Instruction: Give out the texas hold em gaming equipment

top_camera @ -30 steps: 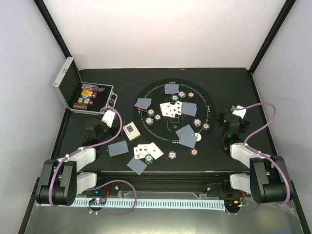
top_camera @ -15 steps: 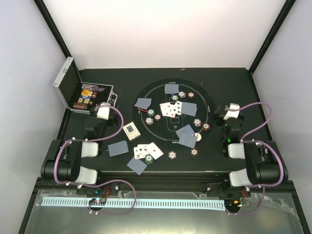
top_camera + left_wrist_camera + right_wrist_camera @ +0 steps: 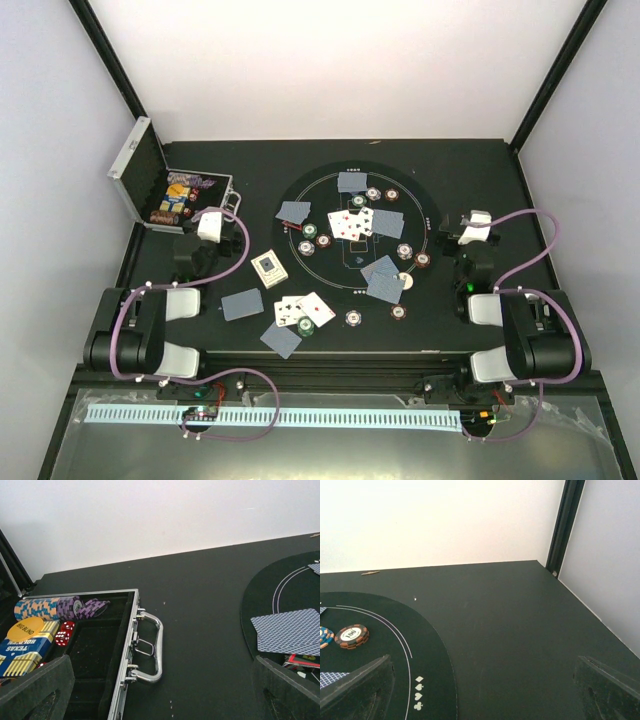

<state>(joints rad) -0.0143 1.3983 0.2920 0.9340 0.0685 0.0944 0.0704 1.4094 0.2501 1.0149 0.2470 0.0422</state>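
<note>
Left wrist view has the left gripper (image 3: 160,680) spread wide and holding nothing, its dark pads (image 3: 35,690) at the frame's bottom corners, over the handle side of the open silver case (image 3: 130,645). Right wrist view shows the right gripper (image 3: 482,680) equally wide and empty above the bare surface (image 3: 510,630) right of the round mat (image 3: 380,650). Against a second ago both arms have moved. The left wrist has swung left and farther, toward the case, and the right wrist has gone a little left toward the mat. No card or chip has shifted.

From above, nearest the arms, a grey-blue-backed card (image 3: 281,339) lies face down beside two face-up cards (image 3: 303,309). Another face-down card (image 3: 241,304) sits to their left and loose chips (image 3: 352,318) to their right. Farther off, a white-edged card (image 3: 269,266), or perhaps a pack, rests just left of the mat.

On the mat lie overlapping face-down cards (image 3: 381,279) touching a white disc (image 3: 405,281), with a face-up spread (image 3: 350,223) at centre and green, white and brown-red chips (image 3: 310,231) around it. One brown-red chip (image 3: 351,635) reads "100", near white suit symbols printed at the rim.

In the case at far left, an orange disc (image 3: 26,629) reads "BIG BLIND" atop a blue box (image 3: 22,655) lettered "TEXAS HOLD". Beside them are red dice (image 3: 64,632) and a row of striped chips (image 3: 55,607).
</note>
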